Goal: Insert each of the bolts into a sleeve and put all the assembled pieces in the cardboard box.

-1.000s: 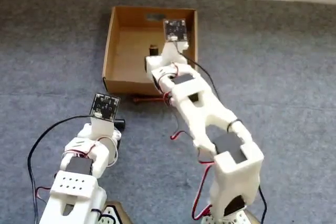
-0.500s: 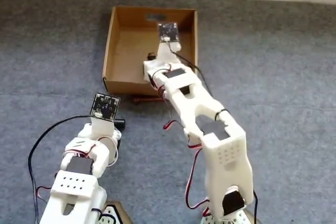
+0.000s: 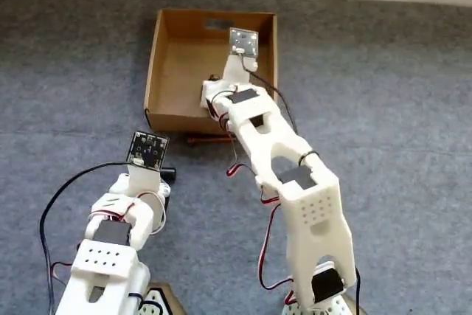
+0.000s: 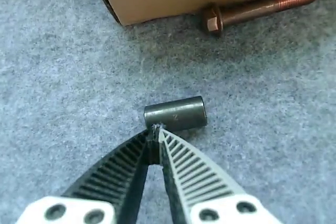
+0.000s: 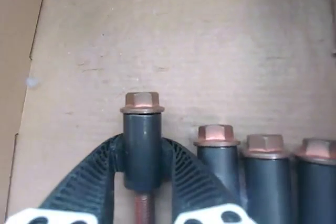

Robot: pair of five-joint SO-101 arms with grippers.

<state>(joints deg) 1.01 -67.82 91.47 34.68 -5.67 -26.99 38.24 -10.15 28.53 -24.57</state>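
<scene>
Most of the job looked done. Inside the cardboard box, at the far side of the table, three assembled pieces lay side by side on the box floor, each a dark sleeve with a copper hex head showing at one end. The right gripper was down in the box, to the left of that row. Its fingers were clamped on a fourth assembled piece, with the bolt's threaded end poking out of the sleeve between them. By my reckoning that piece only needed letting go.

One pair was left outside. A loose bolt, copper-coloured, long and threaded toward its tip, lay on the table right along the outside of the box's near wall. A short way nearer lay a bare sleeve, a stubby dark metal tube on its side, dull and smooth. The left gripper sat low behind it with its fingers pressed together on nothing, their tips right up against the sleeve's side.

So four were bolted up, and I judged one was yet to be joined and boxed.
</scene>
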